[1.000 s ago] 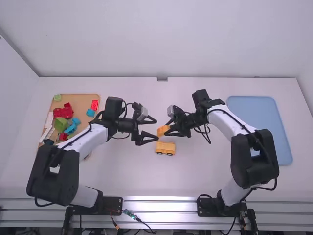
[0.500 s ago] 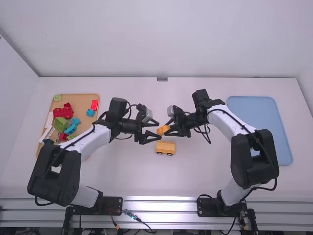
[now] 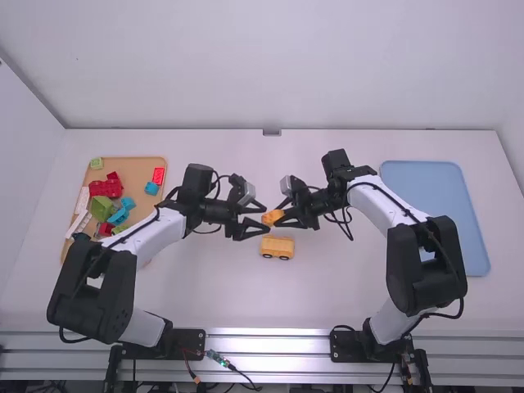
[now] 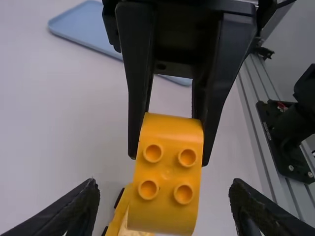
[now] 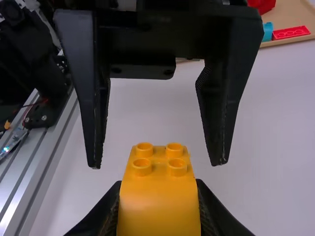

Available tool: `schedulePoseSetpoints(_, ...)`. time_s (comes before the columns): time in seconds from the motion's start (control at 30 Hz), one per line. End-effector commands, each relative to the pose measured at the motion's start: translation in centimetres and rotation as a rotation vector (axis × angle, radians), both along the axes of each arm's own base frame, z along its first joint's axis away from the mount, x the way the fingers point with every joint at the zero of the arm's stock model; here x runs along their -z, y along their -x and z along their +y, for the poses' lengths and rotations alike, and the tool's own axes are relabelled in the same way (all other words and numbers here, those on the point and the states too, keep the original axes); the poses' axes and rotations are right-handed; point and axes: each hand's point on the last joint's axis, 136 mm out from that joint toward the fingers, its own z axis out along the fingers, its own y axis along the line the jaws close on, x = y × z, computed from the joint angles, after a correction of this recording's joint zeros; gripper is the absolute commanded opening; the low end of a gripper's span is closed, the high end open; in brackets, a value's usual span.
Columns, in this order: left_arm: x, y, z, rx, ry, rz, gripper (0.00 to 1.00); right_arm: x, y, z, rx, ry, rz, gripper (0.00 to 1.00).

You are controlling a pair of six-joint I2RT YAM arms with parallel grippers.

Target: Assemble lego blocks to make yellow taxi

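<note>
In the high view my left gripper stands open, facing my right gripper near mid-table. The right one is shut on an orange-yellow block. Just below them in that view, a yellow wheeled piece rests on the table. The left wrist view has my left gripper with its fingers wide apart around the near end of the block, whose studs face that camera. Part of the wheeled piece appears behind it. In the right wrist view my right gripper clamps the block.
At the far left, a tan tray holds loose red, green, blue and white pieces. A light blue tray lies on the right, partly behind the right arm. The two grippers are very close together above the table.
Over the last second my left gripper has shifted slightly right, bringing its open fingers nearer the block. The right arm and the wheeled piece have stayed put.
</note>
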Motion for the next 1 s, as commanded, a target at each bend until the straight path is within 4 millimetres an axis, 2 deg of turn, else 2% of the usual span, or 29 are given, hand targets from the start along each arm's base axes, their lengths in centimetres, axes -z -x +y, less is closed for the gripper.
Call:
schedulePoseSetpoints(0.0,0.15,0.31,-0.20,0.017,0.008,0.010,0.64,-1.85,-0.30,0.18,-0.002,-0.040,-0.036,0.07)
schedulePoseSetpoints(0.3,0.14,0.30,-0.20,0.017,0.008,0.010,0.56,-2.04,-0.23,0.26,-0.005,-0.052,-0.034,0.06)
schedulePoseSetpoints(0.77,-0.33,0.43,-0.36,0.035,0.031,-0.002,0.48,-2.10,-0.21,0.28,-0.005,-0.056,-0.033,0.05)
schedulePoseSetpoints(0.97,-0.33,0.43,-0.36,0.034,0.031,-0.002,0.40,-2.16,-0.18,0.31,-0.006,-0.059,-0.031,0.04)
